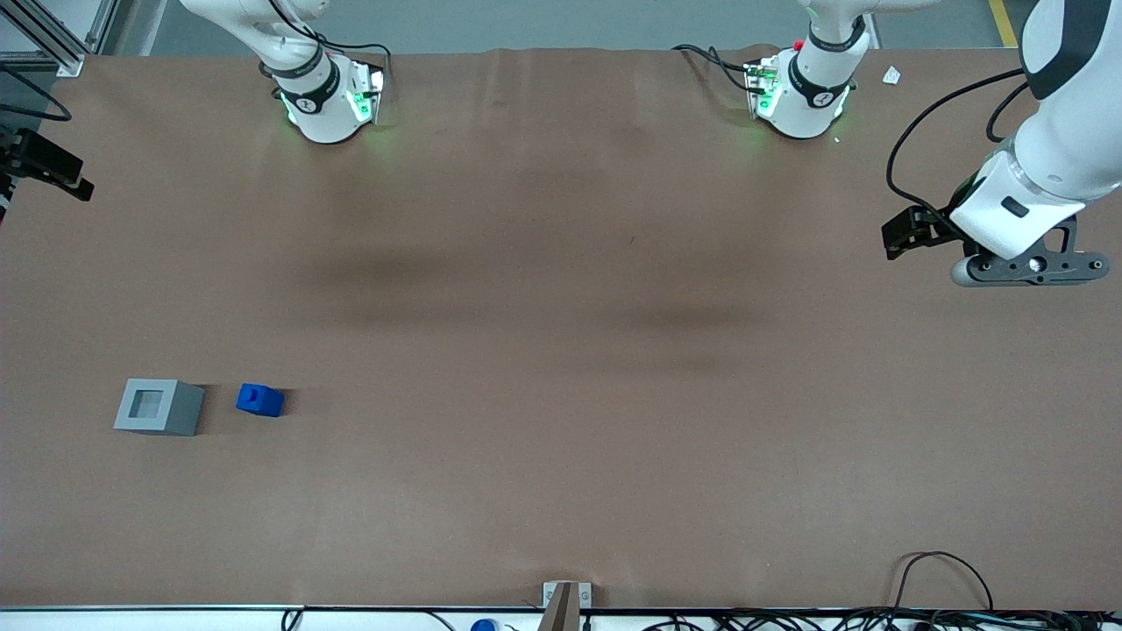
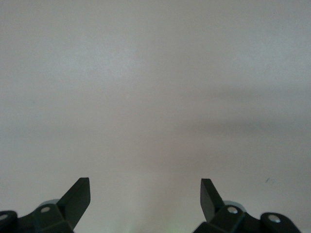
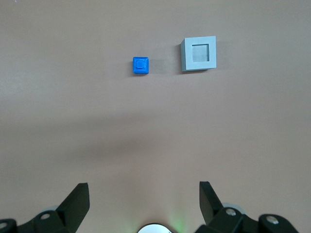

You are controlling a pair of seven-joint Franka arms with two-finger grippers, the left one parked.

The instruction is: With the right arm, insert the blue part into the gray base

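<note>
claw [image 3: 144, 194] open above table, blue part [image 3: 141, 65] upright

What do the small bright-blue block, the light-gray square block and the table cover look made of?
Small bright-blue block: likely molded or printed plastic, saturated colour, faint sheen. Light-gray square block: probably matte plastic, uniform gray with crisp edges, though painted metal can't be excluded. Brown table cover: looks like matte paper or fabric sheet, showing faint creases. The open gripper hangs above the cover, apart from both blocks.

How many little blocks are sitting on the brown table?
2. The blue part and the gray base lie side by side, apart, toward the working arm's end. None looks hidden. The open gripper hangs high above the table, away from both.
</note>
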